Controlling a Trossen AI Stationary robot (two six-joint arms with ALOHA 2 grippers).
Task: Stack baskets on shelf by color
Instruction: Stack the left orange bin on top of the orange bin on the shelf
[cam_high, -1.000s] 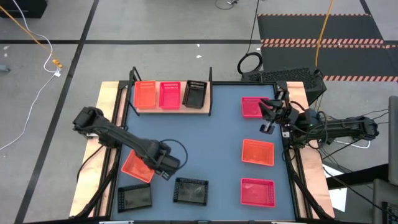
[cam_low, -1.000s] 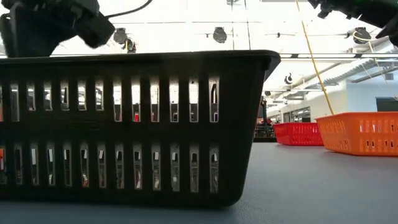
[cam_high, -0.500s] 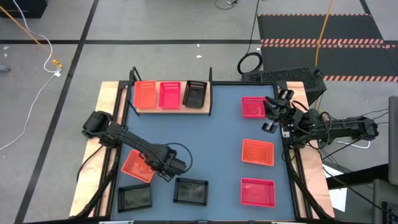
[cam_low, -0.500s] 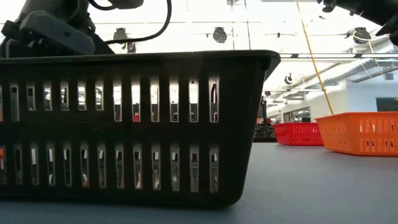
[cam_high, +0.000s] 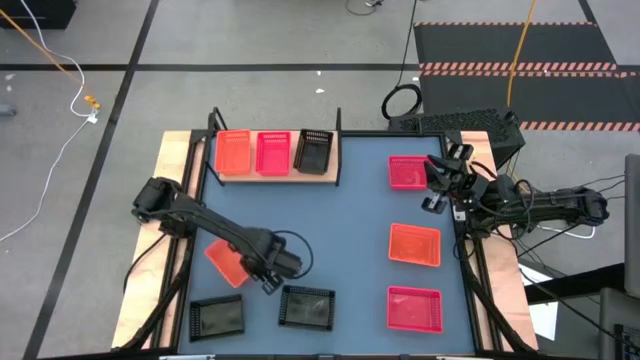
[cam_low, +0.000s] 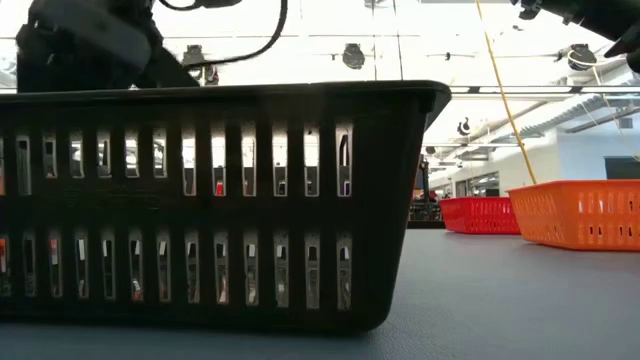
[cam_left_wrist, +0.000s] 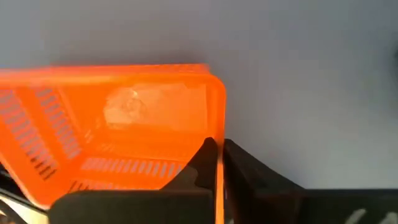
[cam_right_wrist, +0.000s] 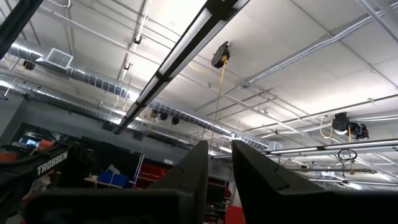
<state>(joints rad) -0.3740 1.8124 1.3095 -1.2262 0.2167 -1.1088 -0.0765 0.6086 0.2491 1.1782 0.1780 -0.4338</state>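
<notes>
left gripper (cam_left_wrist: 215, 163) pinched on the orange basket (cam_high: 225, 262) rim, front-left of the desk | shelf (cam_high: 275, 175) lies straight out at the back, so we're the nearer arm | right gripper (cam_high: 432, 190) is slightly open, parked pointing up

The high view looks straight down on the whole counter (cam_high: 340, 220). The low view sits at counter level, hard against a black basket (cam_low: 200, 200). 1 wrist camera faces the ceiling.
</notes>
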